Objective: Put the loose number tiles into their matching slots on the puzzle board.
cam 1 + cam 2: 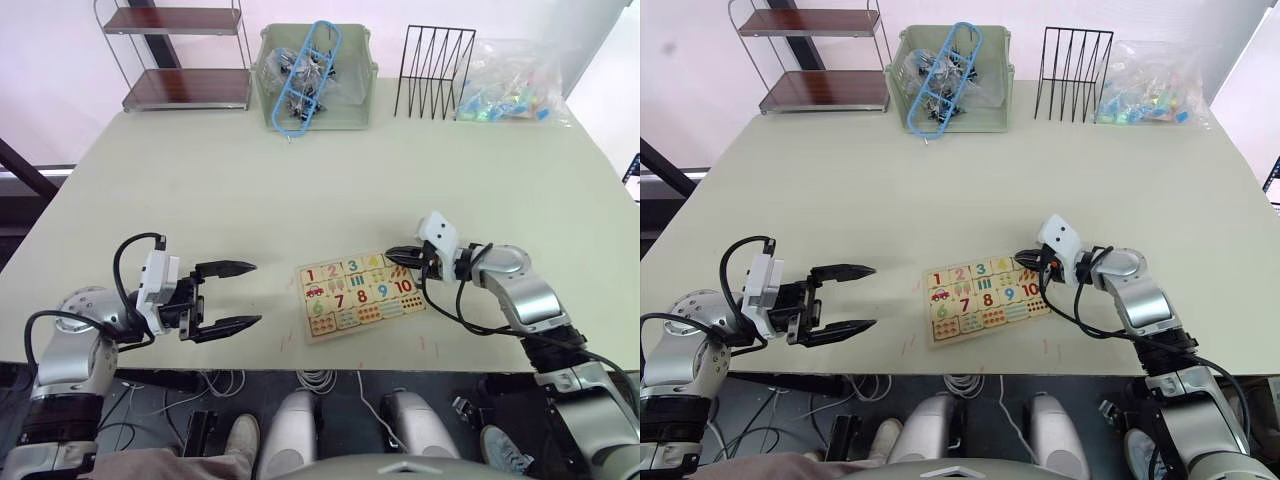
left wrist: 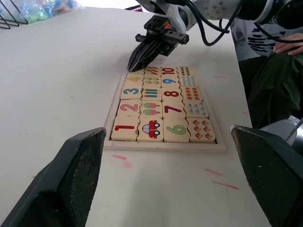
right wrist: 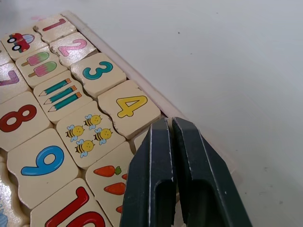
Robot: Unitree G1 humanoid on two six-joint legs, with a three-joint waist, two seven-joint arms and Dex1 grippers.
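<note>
The puzzle board (image 2: 161,146) lies near the table's front edge, right of the middle. Number tiles 1 (image 3: 52,24), 2 (image 3: 72,46), 3 (image 3: 98,71) and 4 (image 3: 131,106) sit in its far row. My right gripper (image 1: 392,257) is shut, its tip down on the board's far right corner, just past the 4. The slot there is hidden under its fingers (image 3: 161,156), and I cannot tell whether a tile is in it. To the left of the board, my left gripper (image 1: 257,293) hangs open and empty, pointing at it.
Along the back of the table stand a small shelf (image 1: 185,60), a green bin (image 1: 315,110), a black wire rack (image 1: 435,75) and a clear plastic bag (image 1: 510,85). A seated person (image 2: 279,56) is beside the table. Faint red marks (image 2: 215,172) lie in front of the board.
</note>
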